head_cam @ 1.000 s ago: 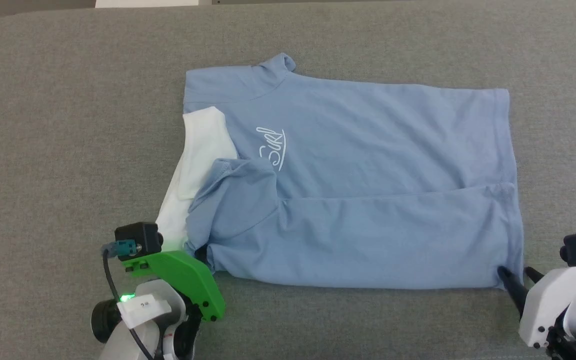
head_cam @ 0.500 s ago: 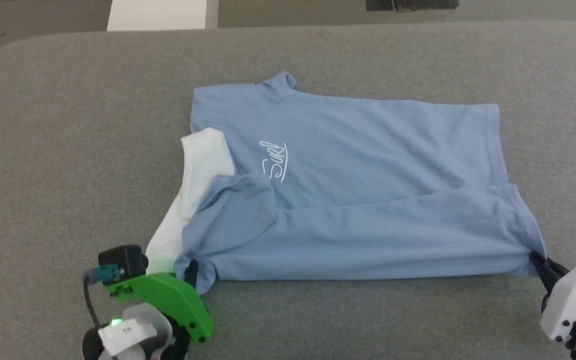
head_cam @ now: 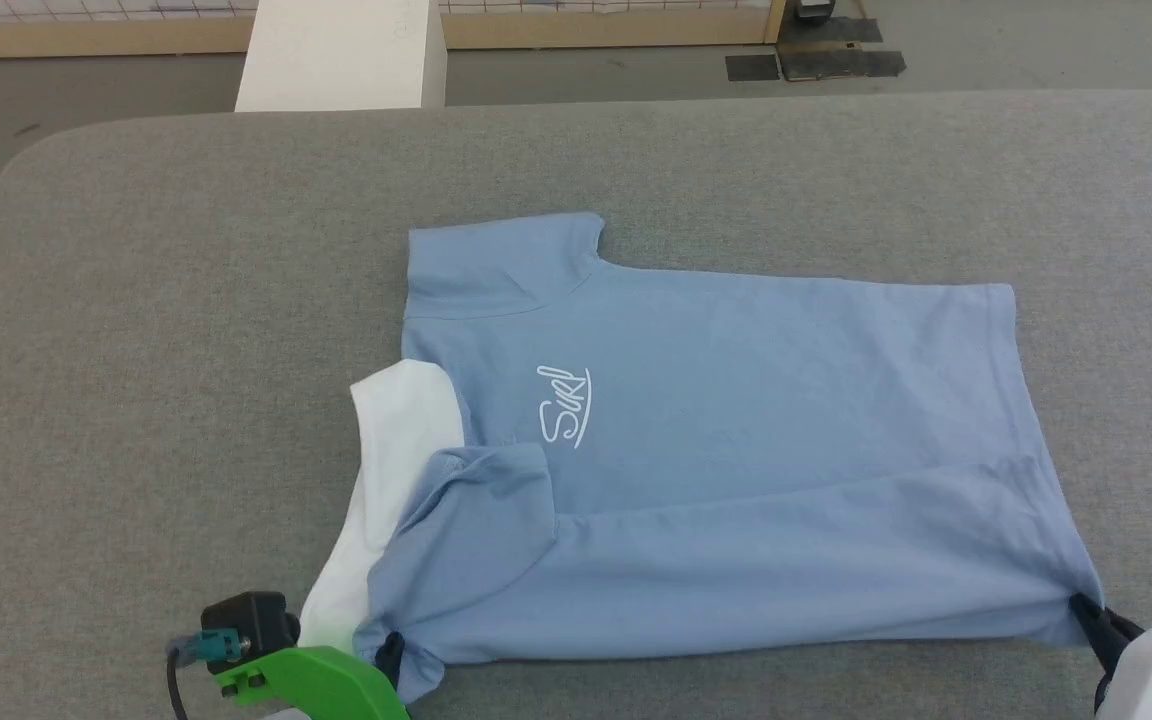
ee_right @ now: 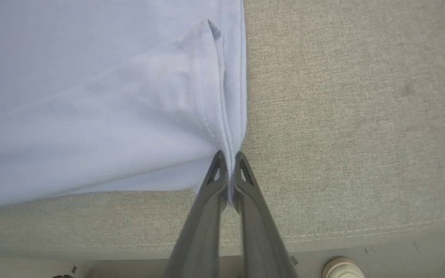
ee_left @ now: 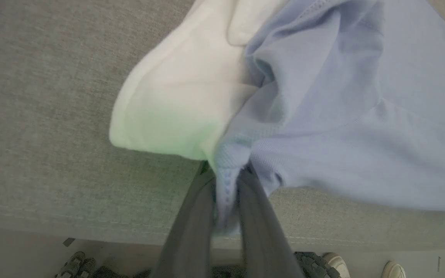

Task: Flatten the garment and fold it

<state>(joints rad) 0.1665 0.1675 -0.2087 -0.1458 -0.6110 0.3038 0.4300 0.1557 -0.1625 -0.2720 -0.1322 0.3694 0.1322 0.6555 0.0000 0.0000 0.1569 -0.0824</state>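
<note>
Grey table [head_cam: 186, 300], blue garment [head_cam: 736, 420] spread flat, near edge folded over, left hand [ee_left: 228, 173] and right hand [ee_right: 228, 156] pinching its corners

I see a light blue T-shirt [head_cam: 736, 430] with a white script logo [head_cam: 564, 405] and a plain white panel [head_cam: 401, 430]. The bench [head_cam: 186, 300] is flecked grey. My left end effector [ee_left: 227, 173] has dark grey fingers [ee_left: 191, 231] and a bright green mount [head_cam: 321, 685].
</note>
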